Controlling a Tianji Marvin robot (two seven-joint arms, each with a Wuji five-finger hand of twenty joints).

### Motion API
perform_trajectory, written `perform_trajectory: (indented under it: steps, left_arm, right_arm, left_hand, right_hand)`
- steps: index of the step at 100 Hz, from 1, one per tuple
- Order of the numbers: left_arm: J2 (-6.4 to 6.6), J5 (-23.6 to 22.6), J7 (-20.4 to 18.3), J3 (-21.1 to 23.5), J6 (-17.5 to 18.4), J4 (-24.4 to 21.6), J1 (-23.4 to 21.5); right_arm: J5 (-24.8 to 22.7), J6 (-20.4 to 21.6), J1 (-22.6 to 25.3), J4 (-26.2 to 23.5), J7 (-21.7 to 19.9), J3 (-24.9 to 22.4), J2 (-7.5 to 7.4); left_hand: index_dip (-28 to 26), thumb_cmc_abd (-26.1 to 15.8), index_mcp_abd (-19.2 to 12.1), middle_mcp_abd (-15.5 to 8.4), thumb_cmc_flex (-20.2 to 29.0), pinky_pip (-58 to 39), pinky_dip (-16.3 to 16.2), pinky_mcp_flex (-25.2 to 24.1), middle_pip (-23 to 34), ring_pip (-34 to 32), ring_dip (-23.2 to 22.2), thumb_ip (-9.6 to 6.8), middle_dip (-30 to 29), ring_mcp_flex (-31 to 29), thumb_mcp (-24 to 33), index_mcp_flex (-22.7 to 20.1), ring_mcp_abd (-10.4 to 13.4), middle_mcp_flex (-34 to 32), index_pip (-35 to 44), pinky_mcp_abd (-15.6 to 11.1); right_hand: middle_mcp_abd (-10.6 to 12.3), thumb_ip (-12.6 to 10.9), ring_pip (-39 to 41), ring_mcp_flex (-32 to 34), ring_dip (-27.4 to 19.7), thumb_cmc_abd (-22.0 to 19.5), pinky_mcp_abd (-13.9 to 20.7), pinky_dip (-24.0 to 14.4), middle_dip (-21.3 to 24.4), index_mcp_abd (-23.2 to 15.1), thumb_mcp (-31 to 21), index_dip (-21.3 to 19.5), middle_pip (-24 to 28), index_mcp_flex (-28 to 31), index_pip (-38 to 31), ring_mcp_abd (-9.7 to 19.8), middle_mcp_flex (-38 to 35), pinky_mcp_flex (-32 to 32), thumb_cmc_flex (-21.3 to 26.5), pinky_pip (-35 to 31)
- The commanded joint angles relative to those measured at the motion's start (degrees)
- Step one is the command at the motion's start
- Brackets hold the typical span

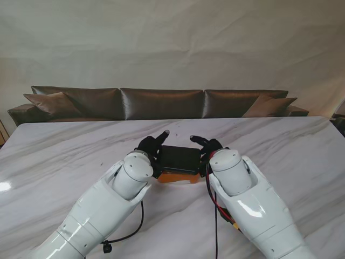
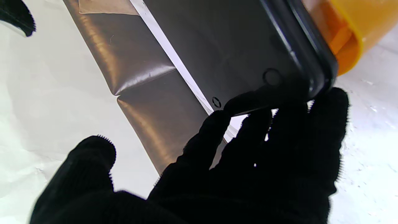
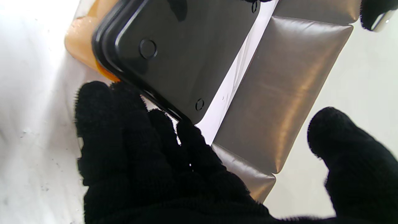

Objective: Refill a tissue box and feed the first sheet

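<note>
Fingers [image 2: 279, 124] of my left hand [image 1: 150, 147] and right hand [image 1: 209, 148] are pressing opposite short ends of the glossy black lid, held over the open orange plastic tissue box and lying crosswise between them.

A pale, creased fabric backdrop [image 1: 172, 43] fills the upper half of the frame, lit evenly and softly. Across the middle runs a long brown sofa [image 1: 161, 103] with shiny cushions, a loose pillow [image 1: 52, 102] at its left end and another at its right. The white marble bench [image 1: 64, 156] with grey veins fills the lower half, with a bright glare spot at the left edge.
</note>
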State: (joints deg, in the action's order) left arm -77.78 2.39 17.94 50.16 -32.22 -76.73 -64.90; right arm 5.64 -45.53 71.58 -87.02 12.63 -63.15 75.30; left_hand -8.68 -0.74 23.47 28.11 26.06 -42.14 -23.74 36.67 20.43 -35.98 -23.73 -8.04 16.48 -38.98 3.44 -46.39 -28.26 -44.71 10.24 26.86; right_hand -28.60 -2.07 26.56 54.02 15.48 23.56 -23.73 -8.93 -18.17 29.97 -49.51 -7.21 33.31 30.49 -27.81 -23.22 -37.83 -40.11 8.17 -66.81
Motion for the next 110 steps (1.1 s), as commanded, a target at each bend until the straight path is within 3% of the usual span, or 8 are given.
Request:
perform_trajectory:
  steps: [1,28,110]
  left_arm:
    - [-1.31,0.47,-1.69,-0.66,0.62,-0.64,-0.18]
    - [-1.23,-0.04,-1.38,-0.21,0.35,-0.2,-0.69]
    - [-0.76,-1.48,-0.88,1.02,-3.26,-4.99,-3.69]
  right_arm:
    - [0.36,0.76,-1.08,0.31,-1.55,0.28,0.71]
    - [1.34,1.19,-2.86,3.05,-2.13,0.86,0.93]
    - [2.73,1.56,-5.28,7.93,-2.15,2.07,1.74]
  left_hand:
    - [-1.16,0.84,-3.86,-6.48,-0.98,-27.89,-0.35,1.97,4.9,-1.7,-0.11,-1.6,2.59,-0.6,-0.39,-2.28,-0.08,-1.91,2.97,-2.55]
    - [-1.18,0.85,-3.93,-6.51,-0.99,-27.85,-0.31,1.91,4.84,-1.66,-0.1,-1.58,2.57,-0.47,-0.38,-2.23,-0.08,-1.81,3.01,-2.57]
    - [-1.2,0.87,-4.0,-6.55,-1.03,-27.88,-0.31,1.89,4.92,-1.66,-0.1,-1.6,2.61,-0.45,-0.34,-2.19,0.0,-1.83,3.04,-2.62]
  right_hand:
    - [1.6,-0.46,0.49,0.63,-0.34,-0.5,5.55,0.55,0.4,-4.19,-1.18,-1.09,-0.13,2.01,-2.41,4.42,-1.46,-1.19,-0.2,0.04]
    - [1.81,-0.49,0.32,0.42,-0.39,-0.59,5.67,0.55,0.43,-4.28,-1.18,-1.09,-0.22,1.84,-2.37,4.32,-1.29,-0.93,-0.27,0.16]
    - [2.33,-0.56,-0.02,0.09,-0.45,-0.79,6.0,0.38,0.49,-4.65,-1.17,-1.17,-0.4,1.63,-2.51,4.67,-1.32,-0.49,-0.42,0.38]
